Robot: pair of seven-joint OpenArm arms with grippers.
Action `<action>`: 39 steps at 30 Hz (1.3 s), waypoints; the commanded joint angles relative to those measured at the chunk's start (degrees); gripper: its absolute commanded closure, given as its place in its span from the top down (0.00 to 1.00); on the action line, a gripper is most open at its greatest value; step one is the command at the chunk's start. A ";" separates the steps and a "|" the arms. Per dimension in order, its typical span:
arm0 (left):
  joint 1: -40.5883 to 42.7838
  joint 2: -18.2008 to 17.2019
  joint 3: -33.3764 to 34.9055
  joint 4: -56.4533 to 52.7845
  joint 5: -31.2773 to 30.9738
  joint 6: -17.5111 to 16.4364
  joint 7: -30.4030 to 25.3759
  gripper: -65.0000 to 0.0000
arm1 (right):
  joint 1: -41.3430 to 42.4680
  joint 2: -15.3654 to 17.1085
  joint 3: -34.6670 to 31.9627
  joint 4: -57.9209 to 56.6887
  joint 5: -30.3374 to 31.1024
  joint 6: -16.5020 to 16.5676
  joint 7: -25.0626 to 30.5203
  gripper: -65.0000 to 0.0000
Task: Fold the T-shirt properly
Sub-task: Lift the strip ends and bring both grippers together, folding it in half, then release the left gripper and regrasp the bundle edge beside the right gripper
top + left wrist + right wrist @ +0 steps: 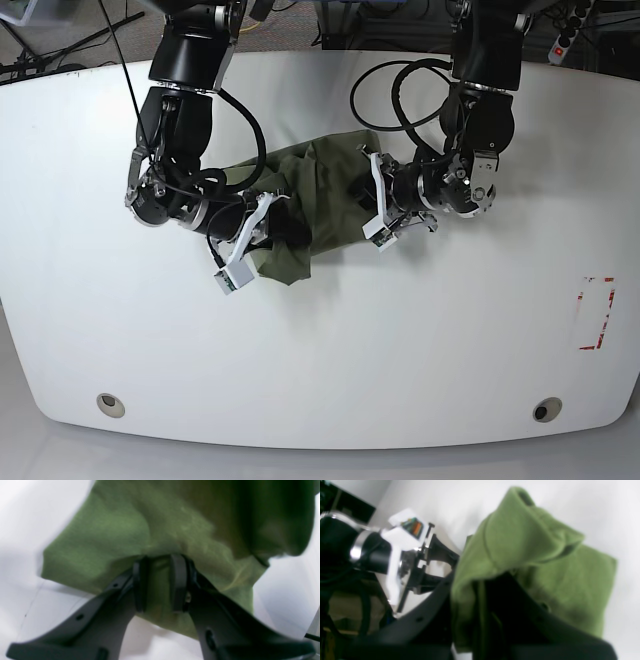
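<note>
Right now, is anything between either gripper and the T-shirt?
Nothing visible. The left gripper and the right gripper each have their jaws closed directly on folds of the olive-green T-shirt, bunched mid-table.

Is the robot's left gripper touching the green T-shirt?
Touching. The left wrist view shows the left gripper pinching a fold of the T-shirt between its pads.
</note>
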 commanded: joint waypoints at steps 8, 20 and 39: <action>-0.73 -0.13 0.01 0.19 0.62 -0.08 0.41 0.21 | 1.57 -0.02 -7.54 -0.70 1.05 -0.42 2.16 0.00; -0.73 -0.05 -0.34 0.63 0.09 -0.08 0.41 0.21 | 1.40 0.25 -11.85 -0.79 -2.82 -5.52 8.66 0.67; 7.01 -7.78 -22.14 20.76 -9.58 -0.08 0.76 0.21 | -1.42 1.83 -12.03 1.93 -2.38 -4.99 8.49 0.73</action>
